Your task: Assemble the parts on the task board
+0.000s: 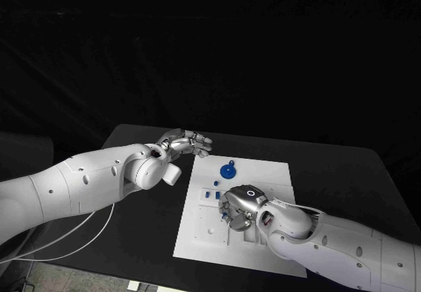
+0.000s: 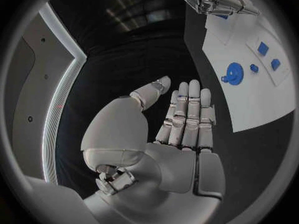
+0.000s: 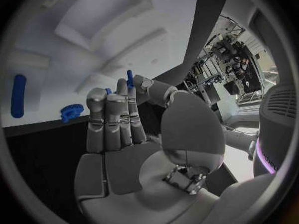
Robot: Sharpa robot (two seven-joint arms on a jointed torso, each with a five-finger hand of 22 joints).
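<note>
No text, label, brand, number or sign can be read anywhere in these views; the task board (image 1: 263, 176) bears only blue parts and shallow recesses, no lettering that can be made out; the two hands and white arms carry no legible marking
</note>
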